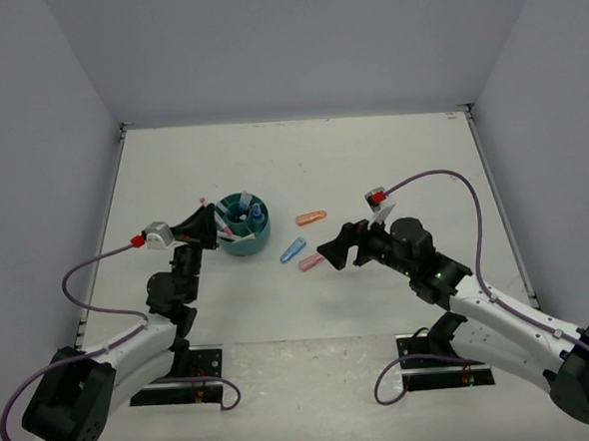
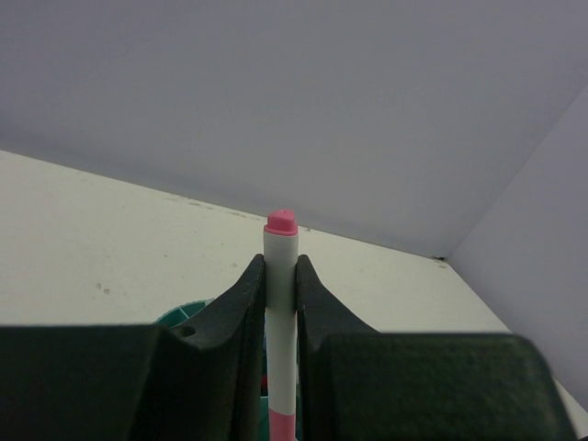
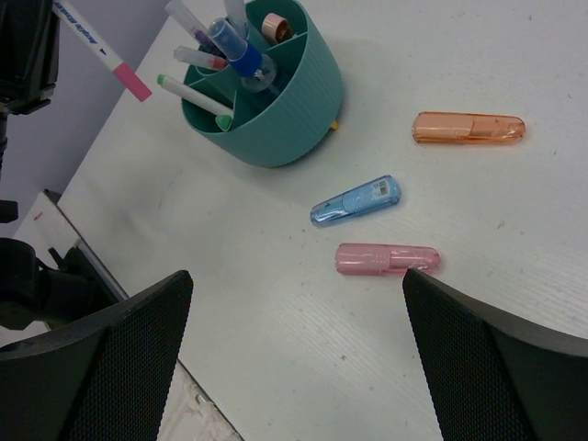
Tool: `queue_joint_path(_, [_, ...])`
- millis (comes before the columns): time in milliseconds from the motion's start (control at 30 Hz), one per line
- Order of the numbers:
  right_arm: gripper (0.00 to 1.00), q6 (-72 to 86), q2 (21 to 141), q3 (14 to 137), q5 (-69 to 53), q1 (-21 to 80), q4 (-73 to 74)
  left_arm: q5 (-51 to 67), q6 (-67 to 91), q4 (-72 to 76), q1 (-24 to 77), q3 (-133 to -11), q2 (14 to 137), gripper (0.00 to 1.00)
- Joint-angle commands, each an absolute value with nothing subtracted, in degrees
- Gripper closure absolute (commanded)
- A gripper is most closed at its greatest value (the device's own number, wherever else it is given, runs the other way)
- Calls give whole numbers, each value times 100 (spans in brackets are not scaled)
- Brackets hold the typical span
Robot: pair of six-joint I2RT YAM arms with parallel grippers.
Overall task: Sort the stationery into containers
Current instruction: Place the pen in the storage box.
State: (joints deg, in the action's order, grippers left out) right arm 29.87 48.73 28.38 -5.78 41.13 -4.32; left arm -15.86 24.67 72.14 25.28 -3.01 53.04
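The left gripper (image 2: 280,280) pinched a white pen (image 2: 281,241), its lower end in view. The right gripper (image 3: 294,294) had its jaws spread wide.

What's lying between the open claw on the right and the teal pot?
Two markers: the pink marker by the right gripper, then the light-blue marker nearer the teal organizer. Seen from the right wrist.

White table (image 1: 270,152), few specks. Teal organizer (image 1: 241,248) mid-table, bit toward left edge. Right of it, three stubby ones lying flat, apart: orange marker (image 1: 310,218) furthest back, light-blue marker (image 1: 292,250), pink marker (image 1: 310,263) closest to near edge.
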Motion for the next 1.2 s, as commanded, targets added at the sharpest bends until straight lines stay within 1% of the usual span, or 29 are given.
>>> queue_joint_path(0, [3, 2980, 4686, 2971, -756, 4122, -714, -1834, 2257, 8315, 2566, -53, 5608, 100])
queue_joint_path(367, [3, 2885, 4372, 2992, -705, 4113, -514, -2188, 2412, 9194, 2673, -35, 6723, 100])
queue_joint_path(733, [2, 2769, 4210, 2929, -642, 4113, -434, -2418, 2452, 9499, 2775, -116, 7173, 100])
queue_joint_path(1000, [2, 2720, 4177, 2923, -602, 4113, -435, -2803, 2531, 9710, 3102, 0, 7451, 99])
queue_joint_path(1033, [2, 2716, 4175, 2922, -593, 4118, -431, -2839, 2527, 9707, 3142, 0, 7439, 95])
queue_joint_path(1100, [2, 2707, 4175, 2916, -573, 4113, -431, -2891, 2514, 9694, 3190, 0, 7374, 75])
queue_joint_path(1167, [2, 2707, 4181, 2903, -574, 4113, -437, -2886, 2514, 9646, 3221, 0, 7272, 72])
